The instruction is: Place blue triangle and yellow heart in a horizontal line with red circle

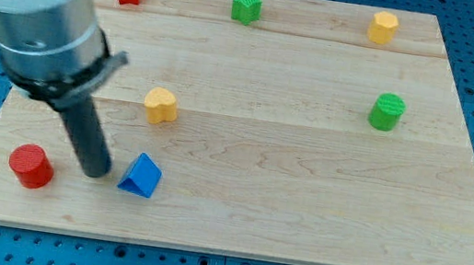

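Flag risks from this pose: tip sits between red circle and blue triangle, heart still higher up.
1. My tip sits close to the blue triangle; an off-centre push could spin it rather than slide it.
2. The red circle is near on the tip's other side; a sweep toward the view's left could knock it.
3. The yellow heart sits above the row, so bringing it down may bump the triangle.

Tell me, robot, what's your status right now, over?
My tip down between red circle and blue triangle, near the triangle. Yellow heart sits above that row, not yet lined up. Nothing in the way.
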{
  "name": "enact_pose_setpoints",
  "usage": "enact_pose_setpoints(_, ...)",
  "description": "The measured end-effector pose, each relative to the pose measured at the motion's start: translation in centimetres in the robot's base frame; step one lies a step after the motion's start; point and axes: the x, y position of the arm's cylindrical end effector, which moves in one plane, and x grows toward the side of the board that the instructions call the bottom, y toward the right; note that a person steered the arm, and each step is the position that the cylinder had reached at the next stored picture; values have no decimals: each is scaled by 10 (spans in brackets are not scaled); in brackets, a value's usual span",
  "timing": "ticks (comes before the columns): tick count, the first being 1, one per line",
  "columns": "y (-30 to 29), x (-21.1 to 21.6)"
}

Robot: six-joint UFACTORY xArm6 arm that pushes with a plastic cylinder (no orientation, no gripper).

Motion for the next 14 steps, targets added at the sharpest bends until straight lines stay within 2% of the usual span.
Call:
enact_pose_setpoints(1, 79, 2)
enact_pose_setpoints(2, 75, -9)
enact_pose_setpoints(3, -1, -53)
enact_pose_setpoints(4, -18, -89)
enact_pose_setpoints(5, 24, -113)
enact_pose_setpoints(7, 222, -93)
enact_pose_setpoints(8, 235, -73)
enact_pose_setpoints(9, 206, -107)
enact_pose_setpoints(11, 206, -36)
enact_pose_setpoints(12, 260, -22)
enact_pose_setpoints(13, 251, -46)
enact_pose_setpoints(14, 284, -58)
